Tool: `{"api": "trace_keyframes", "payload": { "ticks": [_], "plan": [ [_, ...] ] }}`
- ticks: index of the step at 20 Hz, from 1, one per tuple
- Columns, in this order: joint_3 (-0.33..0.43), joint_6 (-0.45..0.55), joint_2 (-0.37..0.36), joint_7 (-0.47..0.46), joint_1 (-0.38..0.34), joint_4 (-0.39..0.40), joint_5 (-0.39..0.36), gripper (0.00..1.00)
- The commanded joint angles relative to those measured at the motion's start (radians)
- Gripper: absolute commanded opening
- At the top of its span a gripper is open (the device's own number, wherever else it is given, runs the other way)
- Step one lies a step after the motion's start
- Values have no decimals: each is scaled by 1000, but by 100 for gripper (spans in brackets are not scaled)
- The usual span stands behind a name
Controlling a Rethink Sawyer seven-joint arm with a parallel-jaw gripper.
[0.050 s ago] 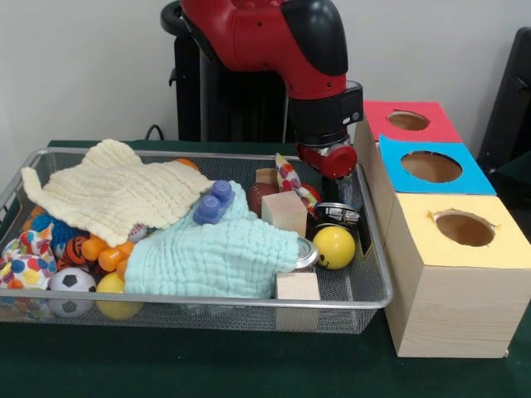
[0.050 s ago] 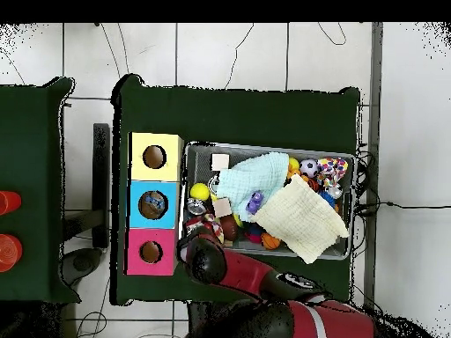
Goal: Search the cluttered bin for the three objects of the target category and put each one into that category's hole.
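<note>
My gripper [image 1: 330, 160] hangs low over the bin's back right corner, just right of a patterned fabric cone [image 1: 289, 176] and a brown ball [image 1: 261, 195]. In the overhead view the arm's dark end [image 2: 201, 255] covers it at the bin's edge nearest the red box. The wire bin [image 1: 377, 274] holds a yellow ball [image 1: 333, 247], two wooden blocks [image 1: 284, 212] [image 1: 297, 286], a blue plastic brick [image 1: 212, 202] and a soccer ball [image 1: 72, 282]. A cream cloth [image 1: 116, 195] and a mint cloth [image 1: 220, 257] cover much of the pile.
Three wooden boxes with round holes stand beside the bin: red-topped [image 1: 411, 122], blue-topped [image 1: 431, 166] and yellow-topped [image 1: 465, 228]. A round metal tin [image 1: 336, 214] lies by the yellow ball. Orange balls [image 1: 104, 253] and patterned soft toys [image 1: 29, 265] fill the left end.
</note>
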Motion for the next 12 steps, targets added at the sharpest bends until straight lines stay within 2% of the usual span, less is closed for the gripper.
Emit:
{"api": "trace_keyframes", "payload": {
  "ticks": [1, 12],
  "plan": [
    [210, 37, 268, 120, 50, 28, -77, 0],
    [202, -28, 330, 123, 35, 40, -117, 0]
  ]
}}
